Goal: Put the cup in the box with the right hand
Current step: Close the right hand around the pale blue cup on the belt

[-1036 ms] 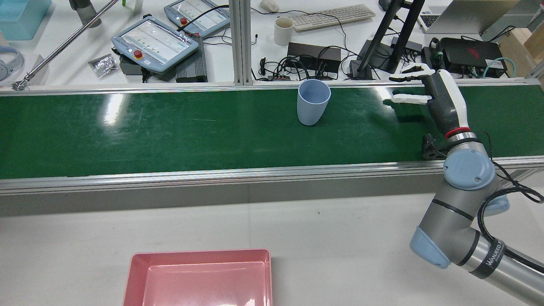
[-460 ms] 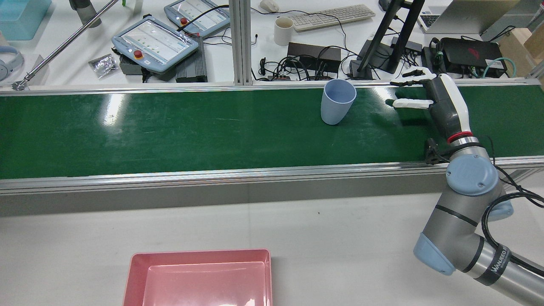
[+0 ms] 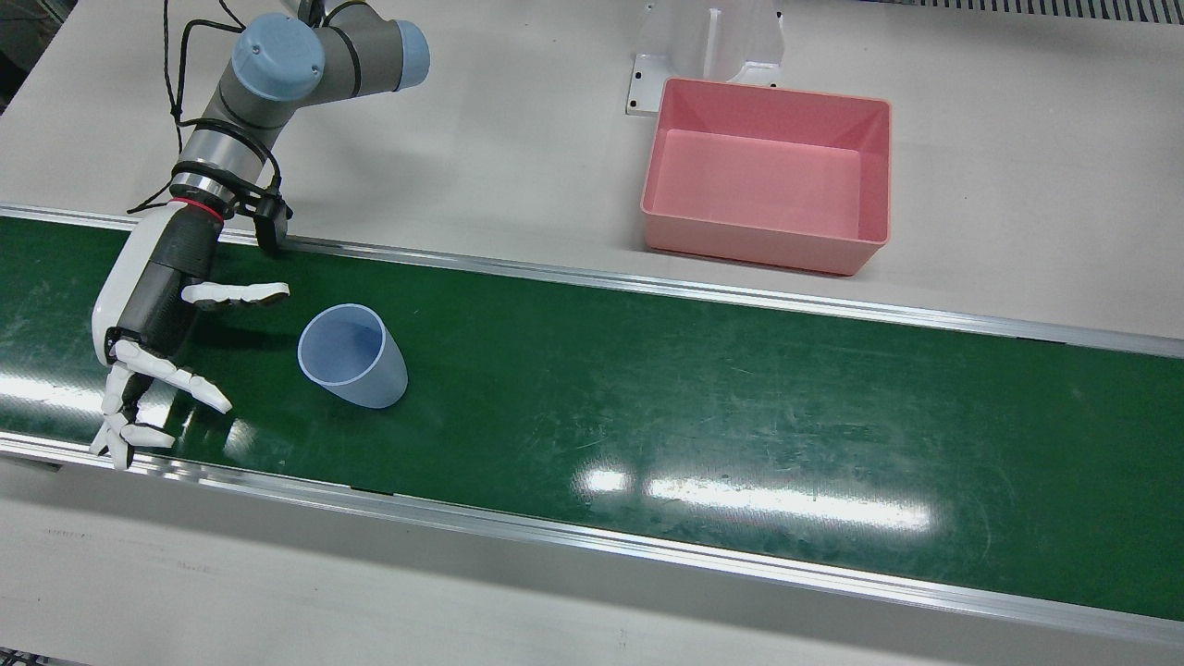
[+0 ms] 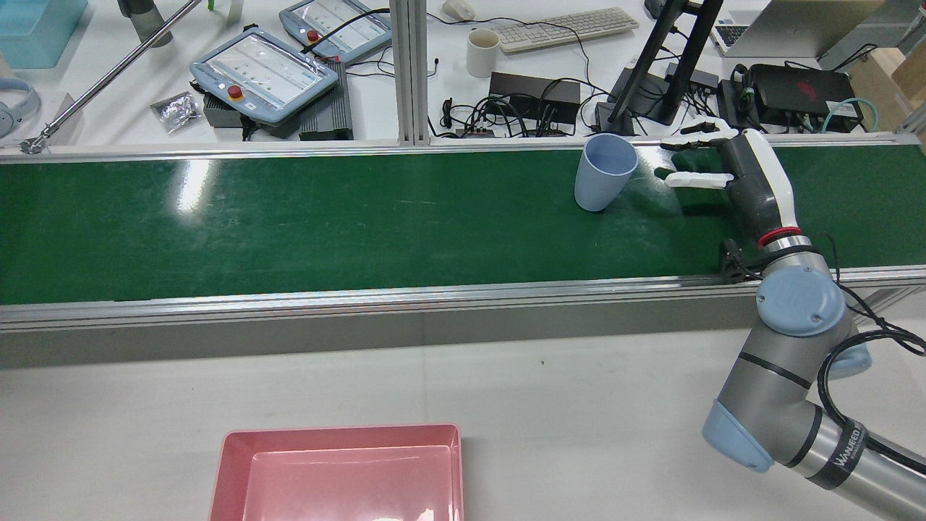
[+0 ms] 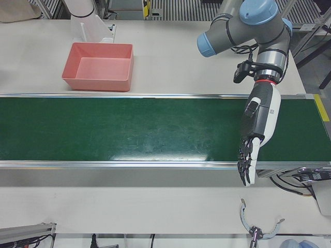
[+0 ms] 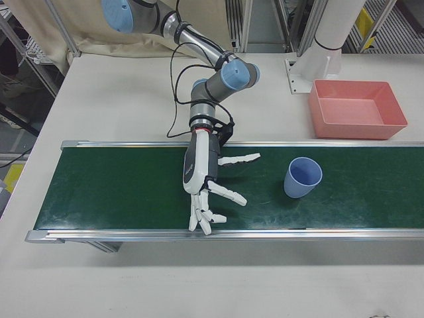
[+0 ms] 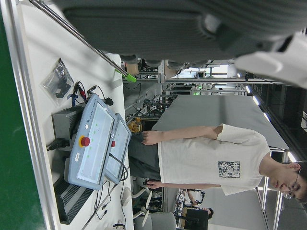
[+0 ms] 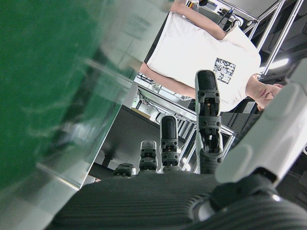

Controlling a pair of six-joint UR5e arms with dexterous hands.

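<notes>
A light blue cup (image 3: 351, 356) stands upright and empty on the green conveyor belt (image 3: 703, 416). It also shows in the rear view (image 4: 604, 174) and the right-front view (image 6: 303, 177). My right hand (image 3: 157, 342) is open just above the belt beside the cup, with its spread fingers (image 3: 190, 379) pointing toward the cup, a short gap away. It also shows in the rear view (image 4: 731, 163) and the right-front view (image 6: 209, 182). The empty pink box (image 3: 763, 245) sits on the white table behind the belt. My left hand (image 5: 258, 119) is open and empty over the belt's other end.
Aluminium rails (image 4: 362, 297) edge the belt on both sides. A white arm pedestal (image 3: 708, 42) stands right behind the box. Beyond the belt's far rail a desk holds teach pendants (image 4: 264, 72), a keyboard, a mug (image 4: 482, 52) and cables.
The cup has travelled along the belt toward my right hand and is now close to its fingertips. The right hand has lowered and shifted slightly, still open.
</notes>
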